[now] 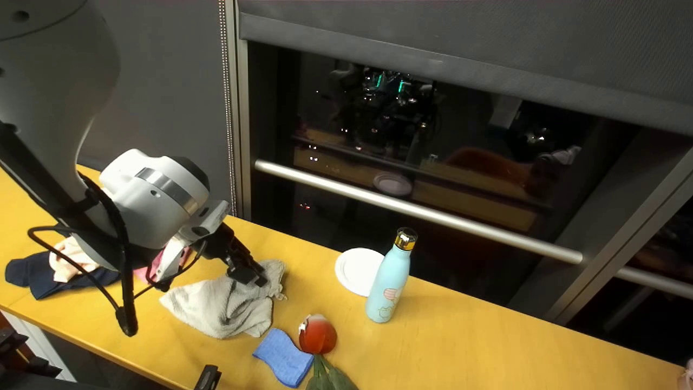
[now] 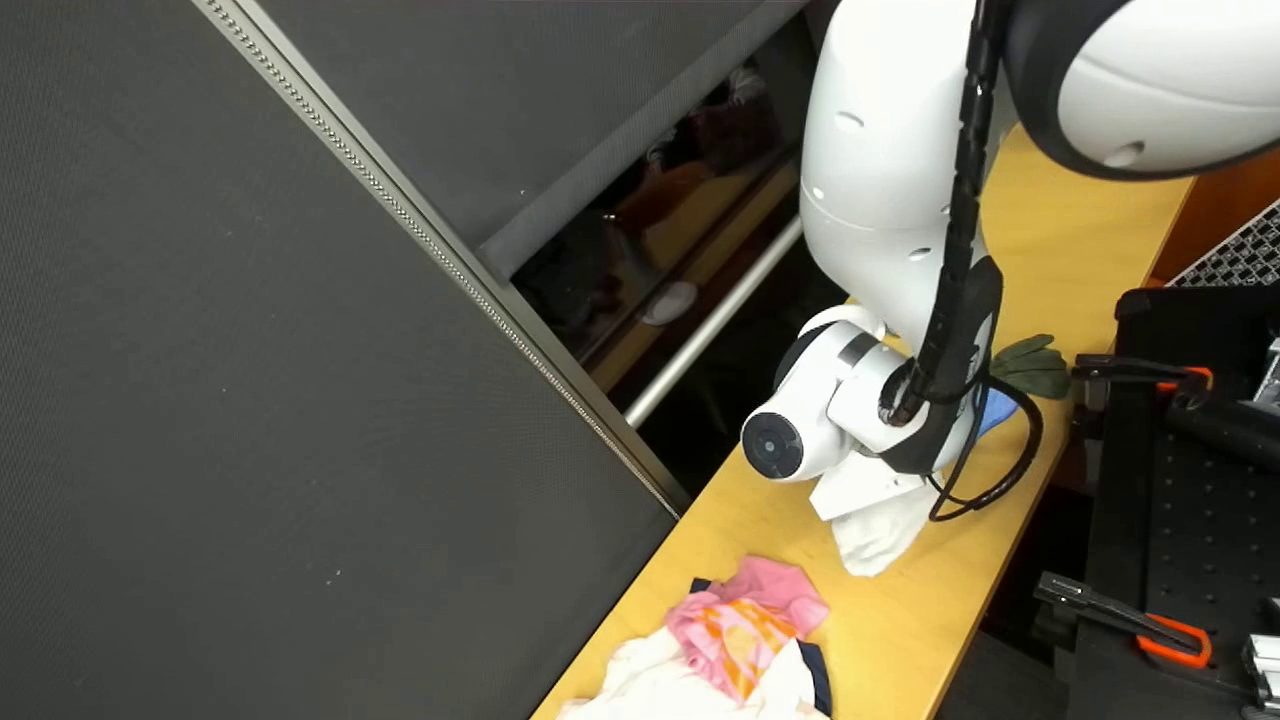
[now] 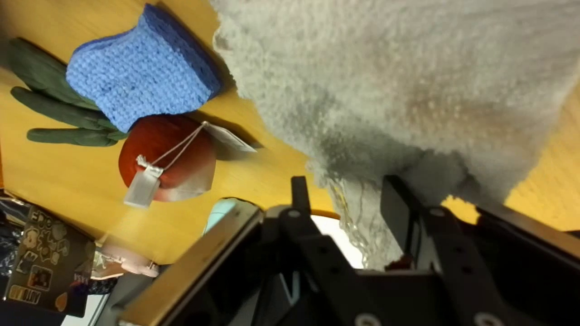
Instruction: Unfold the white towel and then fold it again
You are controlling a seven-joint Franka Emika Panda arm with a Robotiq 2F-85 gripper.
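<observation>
The white towel (image 1: 216, 306) lies rumpled on the table in an exterior view, with a raised fold beneath my gripper. My gripper (image 1: 250, 273) is low over its far part. In the wrist view the towel (image 3: 398, 77) fills the upper right, and a shaded fold and a narrower part run down between the fingers. My gripper (image 3: 344, 192) is open, its two fingers well apart with towel showing between them. Whether the fingertips touch the cloth cannot be told. In an exterior view only an end of the towel (image 2: 880, 535) shows below the wrist, and the fingers are hidden.
A blue cloth (image 1: 284, 356) and a red flower-like object (image 1: 318, 334) with green leaves (image 1: 329, 376) lie near the towel. A light blue bottle (image 1: 390, 281) stands by a white plate (image 1: 354, 271). A heap of clothes (image 2: 740, 630) lies at the table's other end. A window stands behind.
</observation>
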